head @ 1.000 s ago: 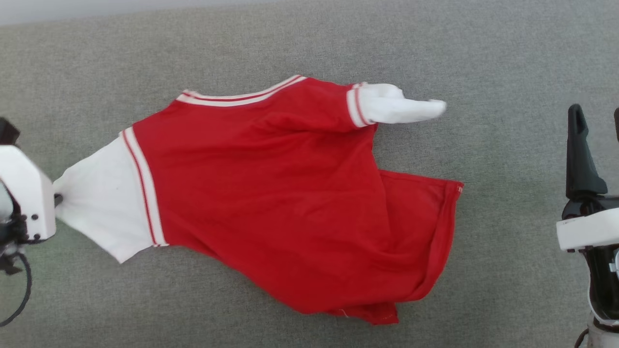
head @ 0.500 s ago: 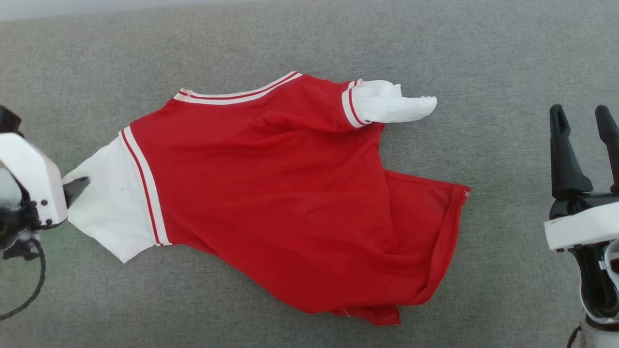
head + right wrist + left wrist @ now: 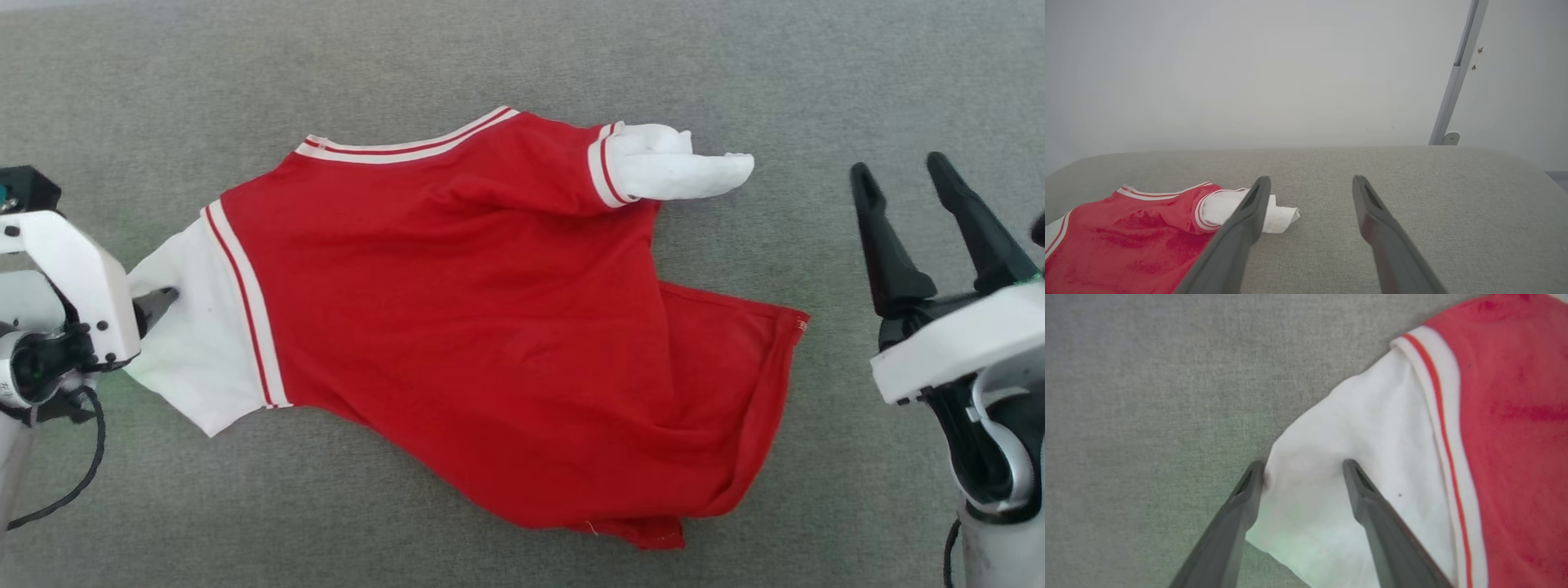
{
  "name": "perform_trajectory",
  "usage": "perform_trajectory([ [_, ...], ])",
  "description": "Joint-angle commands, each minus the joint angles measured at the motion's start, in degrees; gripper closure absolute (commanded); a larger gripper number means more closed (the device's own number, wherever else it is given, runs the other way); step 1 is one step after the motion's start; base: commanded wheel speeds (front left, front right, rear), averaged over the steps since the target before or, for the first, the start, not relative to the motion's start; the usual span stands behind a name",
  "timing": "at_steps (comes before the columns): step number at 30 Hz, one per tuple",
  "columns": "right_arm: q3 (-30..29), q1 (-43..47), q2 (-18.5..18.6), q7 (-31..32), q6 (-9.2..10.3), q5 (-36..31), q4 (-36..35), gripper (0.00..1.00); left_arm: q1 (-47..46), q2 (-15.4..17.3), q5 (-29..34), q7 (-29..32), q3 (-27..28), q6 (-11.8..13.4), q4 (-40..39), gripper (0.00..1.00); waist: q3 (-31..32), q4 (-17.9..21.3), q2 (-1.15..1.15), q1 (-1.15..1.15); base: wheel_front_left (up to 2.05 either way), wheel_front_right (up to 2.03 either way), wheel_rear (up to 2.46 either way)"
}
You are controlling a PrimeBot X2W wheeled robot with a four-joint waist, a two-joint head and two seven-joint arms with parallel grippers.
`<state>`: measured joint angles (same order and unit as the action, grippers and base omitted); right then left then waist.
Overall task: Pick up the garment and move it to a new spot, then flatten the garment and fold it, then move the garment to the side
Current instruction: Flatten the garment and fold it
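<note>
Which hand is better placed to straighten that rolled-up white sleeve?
Probably the right hand: open and empty, it sits nearer the rolled sleeve. The left hand is at the opposite sleeve of the garment.

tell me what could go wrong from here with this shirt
1. The left gripper, fingers open, straddles the garment at its white sleeve; withdrawing could snag and bunch it.
2. The far sleeve lies rolled up and the hem is folded over, so folding now would likely trap creases.

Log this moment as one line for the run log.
left gripper: open, astride white sleeve | right gripper: open, apart from garment | garment: spread on grey surface, hem rumpled, unfolded
</note>
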<state>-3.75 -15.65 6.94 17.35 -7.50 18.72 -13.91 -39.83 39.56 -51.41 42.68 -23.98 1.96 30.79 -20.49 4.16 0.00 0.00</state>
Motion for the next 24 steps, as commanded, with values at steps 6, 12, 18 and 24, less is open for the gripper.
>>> perform_trajectory([
  [6, 4.7, -3.4, 5.6, 2.9, 0.03, 1.7, 4.8, 0.00, -1.2, -1.4, 1.8, -7.8, 0.2, -3.2, -2.4, 0.00, 0.4, -2.1, 0.00, 0.00, 0.00, 0.00, 0.00],
  [12, 10.7, -7.8, 12.3, 7.1, 0.03, 4.0, 12.3, 0.00, -0.5, -3.7, 4.5, -21.6, 1.1, -6.0, -8.4, 0.00, 1.1, -6.1, 0.00, 0.00, 0.00, 0.00, 0.00],
  [18, 16.4, -13.8, 17.8, 10.1, 0.03, 5.7, 20.1, 0.00, 1.8, -5.0, 8.2, -35.2, 1.9, -6.7, -14.6, 0.00, 1.1, -9.3, 0.00, 0.00, 0.00, 0.00, 0.00],
  [24, 23.5, -19.9, 22.7, 13.0, 0.03, 7.6, 28.1, 0.00, 5.8, -6.4, 10.2, -43.3, 2.1, -6.1, -19.3, 0.00, 0.4, -12.3, 0.00, 0.00, 0.00, 0.00, 0.00],
])
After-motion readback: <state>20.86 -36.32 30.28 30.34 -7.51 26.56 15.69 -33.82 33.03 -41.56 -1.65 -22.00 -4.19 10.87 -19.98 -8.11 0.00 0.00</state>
